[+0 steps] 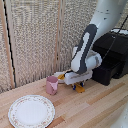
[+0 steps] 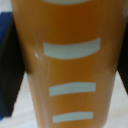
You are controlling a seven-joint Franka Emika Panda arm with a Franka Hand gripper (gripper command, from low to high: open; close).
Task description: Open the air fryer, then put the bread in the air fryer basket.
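Note:
The gripper (image 1: 78,88) is down at the table top between the pink mug and the air fryer (image 1: 114,55), its white wrist just above it. The bread (image 2: 70,65), a golden-brown stick with pale stripes, fills the wrist view. A dark blue finger (image 2: 8,65) presses against one side of it; the other finger is barely in frame. In the exterior view only an orange bit of the bread (image 1: 79,89) shows under the wrist. The air fryer is a black box at the exterior view's right. Its handle and basket cannot be made out.
A pink mug (image 1: 51,85) stands close to the gripper on the exterior view's left. A yellow item (image 1: 61,76) lies just behind it. A patterned white plate (image 1: 31,111) sits at the front left. A woven screen backs the wooden table (image 1: 95,107).

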